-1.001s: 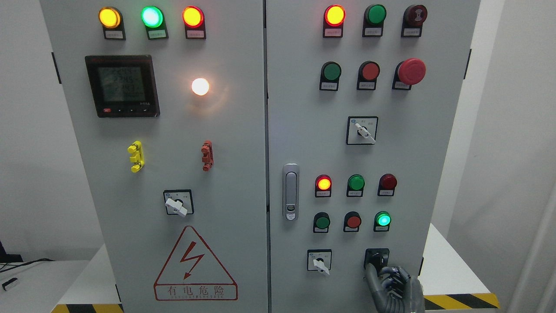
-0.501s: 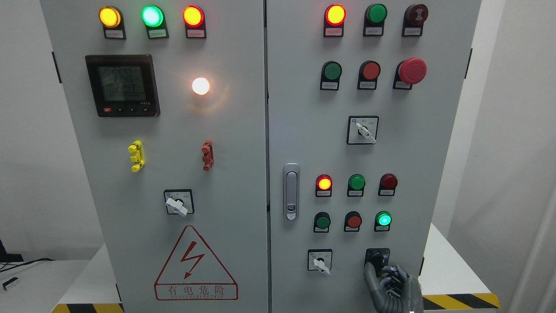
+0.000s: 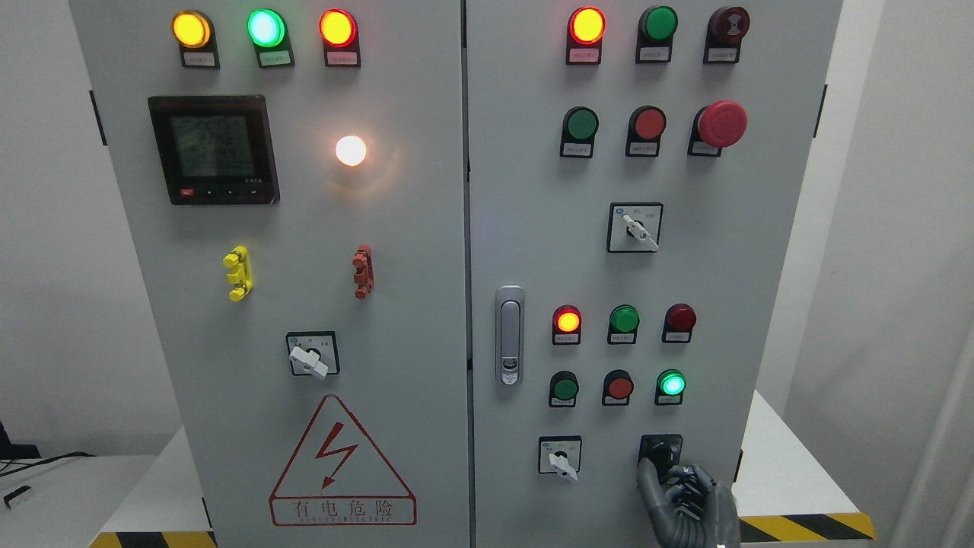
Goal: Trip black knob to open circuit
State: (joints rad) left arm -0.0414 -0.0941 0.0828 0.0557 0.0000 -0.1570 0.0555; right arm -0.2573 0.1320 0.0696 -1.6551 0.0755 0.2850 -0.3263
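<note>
Black knob [image 3: 660, 452] sits low on cabinet's right door [image 3: 533, 228], right of white selector [image 3: 561, 461]; my right hand [image 3: 689, 502] just under it, fingers curled, thumb touching knob, grip not closed; step: seating grasp; next: pinch, then twist.

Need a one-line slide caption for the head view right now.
Right hand reaches up to the black knob at the lower right of the grey control cabinet, fingers at the knob, indicator lamps lit above.
</note>
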